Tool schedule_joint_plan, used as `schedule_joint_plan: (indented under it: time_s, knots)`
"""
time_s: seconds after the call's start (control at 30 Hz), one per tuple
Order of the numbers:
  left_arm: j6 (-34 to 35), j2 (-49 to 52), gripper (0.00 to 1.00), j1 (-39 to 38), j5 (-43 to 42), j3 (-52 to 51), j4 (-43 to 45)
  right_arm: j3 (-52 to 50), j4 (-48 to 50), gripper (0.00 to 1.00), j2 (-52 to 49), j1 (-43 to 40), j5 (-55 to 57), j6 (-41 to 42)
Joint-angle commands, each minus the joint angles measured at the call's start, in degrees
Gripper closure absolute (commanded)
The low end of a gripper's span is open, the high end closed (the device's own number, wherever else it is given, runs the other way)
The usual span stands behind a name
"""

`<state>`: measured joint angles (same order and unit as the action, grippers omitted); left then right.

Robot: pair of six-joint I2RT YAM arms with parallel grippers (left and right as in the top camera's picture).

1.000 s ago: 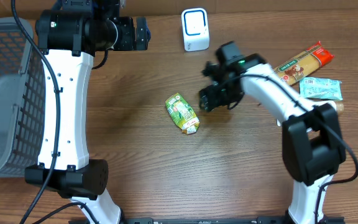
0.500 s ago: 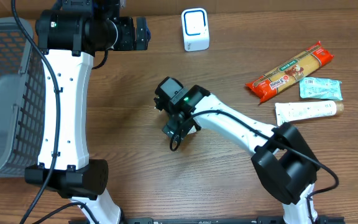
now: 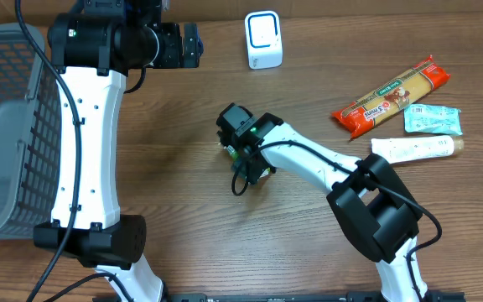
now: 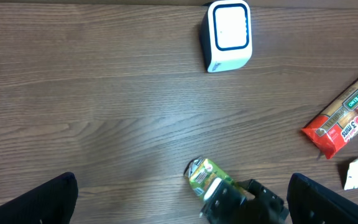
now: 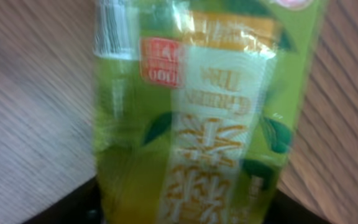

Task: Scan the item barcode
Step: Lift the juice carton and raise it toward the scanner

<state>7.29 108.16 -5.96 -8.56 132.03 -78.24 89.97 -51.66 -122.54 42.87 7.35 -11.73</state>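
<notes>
1. Reaching across the tabletop, the right arm is hanging its right gripper directly over the green tea carton.
2. Carton is lying flat near the middle of the tabletop, well apart from every edge; the overhead view is showing only a sliver of it past the gripper.
3. Right wrist view is blurring: the carton label is filling the frame, with dark fingers peeking in at the bottom on either side of it. Cannot tell whether the jaws are pinching the carton or just straddling it.
4. Left gripper is hovering above the far left part of the tabletop, released, with its fingers sitting wide apart and nothing between them.
5. White scanner is standing near the far edge, well apart from the carton, its window showing in the left wrist view.
6. Red pasta packet, pale blue packet and white tube are lying together near the right edge.
7. Grey basket is sitting at the left edge, beside the left arm.
</notes>
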Motion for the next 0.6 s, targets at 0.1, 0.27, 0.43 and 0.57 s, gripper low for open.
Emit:
schedule_joint_plan:
  time_s: [0.1,0.27,0.43,0.57]
  knots:
    - [-0.9,0.3,0.0,-0.1,0.1,0.3,0.1,0.0,0.1,0.74,-1.0,-1.0,-0.6,-0.1]
    - [-0.9,0.3,0.01,-0.1,0.1,0.3,0.1,0.5,-1.2,0.96,-1.0,-1.0,-2.2,-0.1]
    - [-0.9,0.3,0.0,-0.1,0.1,0.3,0.1,6.3,-7.9,0.96,-0.1,-2.1,-12.0,-0.1]
    - [-0.9,0.3,0.0,-0.1,0.2,0.3,0.1,11.6,-14.3,0.96,2.0,-6.3,-30.8,-3.5]
